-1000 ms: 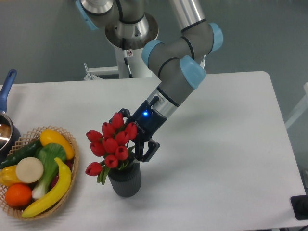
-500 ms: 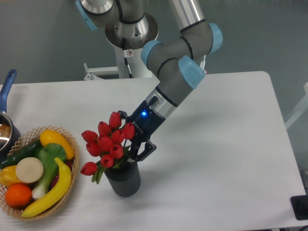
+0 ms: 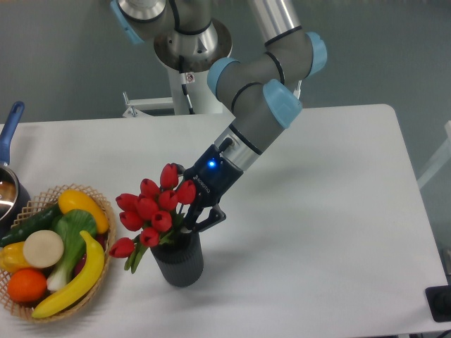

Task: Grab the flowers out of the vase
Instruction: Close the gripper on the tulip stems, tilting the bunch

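**End effector at the tulips in the vase**

The end effector (image 3: 192,215) reaches down from the upper right into the red tulip bunch (image 3: 150,210), its dark fingers (image 3: 209,217) just above the rim of the dark grey ribbed vase (image 3: 177,262). Buds and leaves hide the fingertips, so I cannot tell whether it is spread or pinching the stems. The bunch leans left with its stems in the vase, which stands on the white bench (image 3: 331,211). Near the left edge sits a wicker basket (image 3: 106,211) of fruit and vegetables, and beyond it a blue-handled pot (image 3: 8,151).
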